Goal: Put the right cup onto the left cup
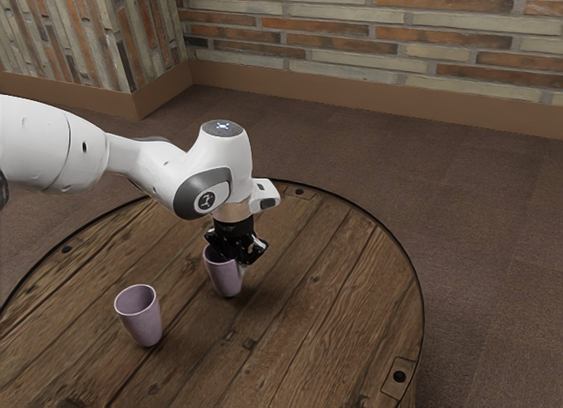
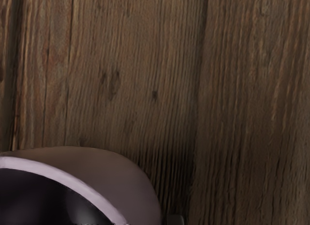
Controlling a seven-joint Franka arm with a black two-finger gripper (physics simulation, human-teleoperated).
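Observation:
My gripper (image 1: 241, 251) is at the rim of one pale purple cup, pointing down and hiding part of its mouth in the exterior view. That cup (image 1: 225, 278) is nearly upright, its base on or close to the wood; a small gap beneath cannot be ruled out. In the wrist view, the same cup (image 2: 138, 186) has its curved wall and pale rim at the lower edge, with a dark interior. The other purple cup (image 1: 143, 322) stands upright and open-topped, apart from the first, nearer the exterior view's left and lower edge. Whether the gripper holds the cup wall cannot be told.
Both cups are over a round wooden table (image 1: 321, 294) with a dark metal rim. Wood surface separates the two cups. The white arm (image 1: 145, 162) reaches over the table from the exterior view's left. Beyond the table are brown carpet and a brick wall.

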